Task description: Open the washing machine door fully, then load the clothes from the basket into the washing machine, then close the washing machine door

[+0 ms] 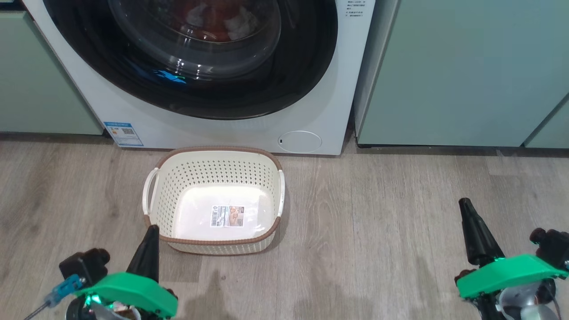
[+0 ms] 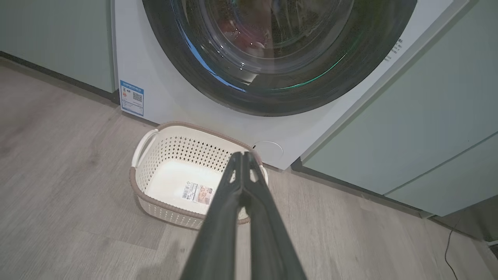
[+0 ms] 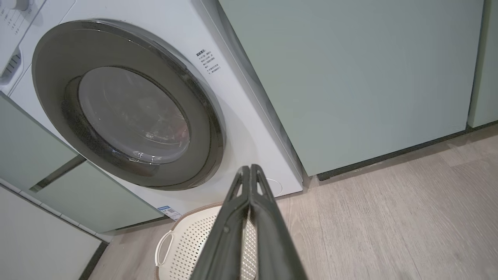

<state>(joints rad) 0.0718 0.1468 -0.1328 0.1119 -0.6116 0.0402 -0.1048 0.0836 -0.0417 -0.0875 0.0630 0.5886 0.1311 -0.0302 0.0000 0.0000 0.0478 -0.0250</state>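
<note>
Wood floor (image 1: 400, 222) carries the empty basket (image 1: 218, 171) just before the washer (image 1: 186, 131). Clothes (image 1: 213, 22) lie inside, behind the shut door (image 1: 249, 95). Left pincer (image 1: 152, 230) and right pincer (image 1: 465, 205): clenched, empty. Judgement: all steps appear done

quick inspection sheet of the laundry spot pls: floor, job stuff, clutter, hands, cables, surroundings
surface: grey wood-look plank floor
washing machine door: shut against the washing machine
clothes: red and white fabric seen through the door glass, inside the drum
basket: on the floor in front of the machine, no clothes in it, label sticker on its bottom
clutter: nothing seen
left hand: shut, holding nothing, by the basket's near left corner
right hand: shut, holding nothing, well off to the basket's right
cables: thin dark cable on the floor near the right-side cabinets
surroundings: pale green cabinets on both sides of the machine
</note>
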